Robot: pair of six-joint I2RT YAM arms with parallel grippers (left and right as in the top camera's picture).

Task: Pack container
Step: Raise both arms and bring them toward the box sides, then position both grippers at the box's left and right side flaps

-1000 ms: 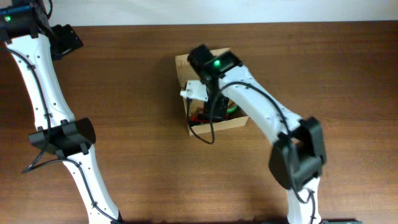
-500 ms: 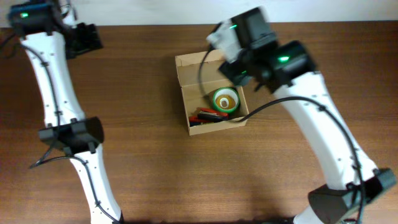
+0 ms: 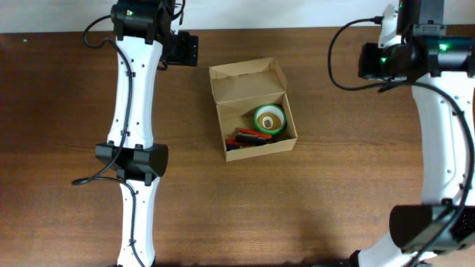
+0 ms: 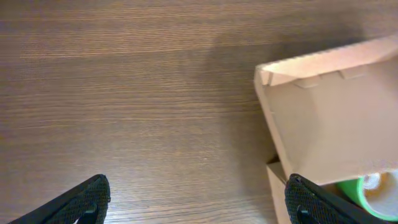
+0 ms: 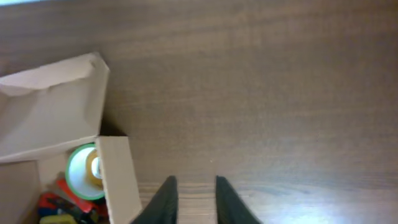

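Note:
The container (image 3: 257,147) is a tan cardboard box in the middle of the table, its flap lid (image 3: 246,81) standing open at the back. Inside lie a green tape roll (image 3: 269,119) and red and orange markers (image 3: 248,139). My left gripper (image 3: 185,48) hovers left of the lid, open and empty (image 4: 199,202); the lid (image 4: 336,118) and the tape roll (image 4: 368,190) show at its right. My right gripper (image 3: 369,61) is off to the right of the box. Its fingers (image 5: 194,190) are nearly together over bare wood with nothing between them, the box wall (image 5: 116,180) to their left.
The brown wooden table (image 3: 349,185) spreads all round the box. The white back edge (image 3: 282,13) runs just behind both grippers. The left arm's elbow (image 3: 132,162) hangs over the left of the table.
My right arm has pulled out of the box and swung away to the right, its jaws narrowing. My left arm has swung right, closer to the box's lid.

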